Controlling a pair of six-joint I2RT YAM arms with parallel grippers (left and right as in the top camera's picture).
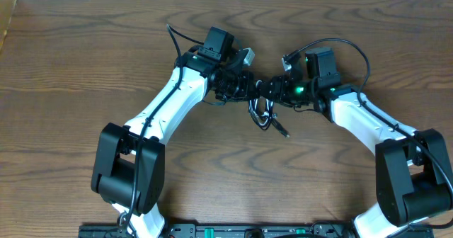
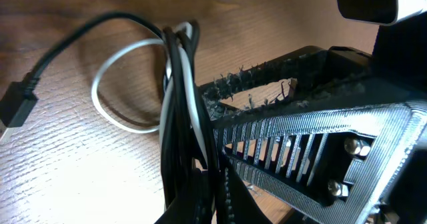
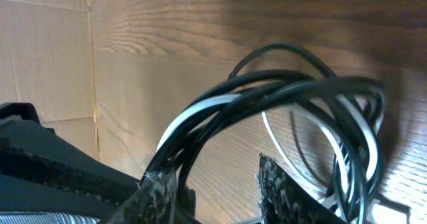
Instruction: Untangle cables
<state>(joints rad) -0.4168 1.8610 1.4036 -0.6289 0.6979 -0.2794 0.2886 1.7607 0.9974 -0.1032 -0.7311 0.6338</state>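
The cables (image 1: 263,116) are a tangled bunch of black and white cords hanging between the two grippers at the table's middle. My left gripper (image 1: 249,86) is shut on the bunch; in the left wrist view the black and white strands (image 2: 179,111) run down into its closed jaws (image 2: 212,201). A white loop (image 2: 110,101) and a black plug (image 2: 16,104) hang above the wood. My right gripper (image 1: 271,89) faces the left one. Its fingers (image 3: 157,194) stand apart (image 3: 213,169), and the cable loops (image 3: 287,94) pass between them along the left finger.
The wooden table (image 1: 85,68) stretches to both sides of the arms. A cardboard sheet (image 3: 40,57) borders the table's left edge (image 1: 6,18). The right gripper's ribbed black finger (image 2: 300,151) fills the right of the left wrist view, close to the bunch.
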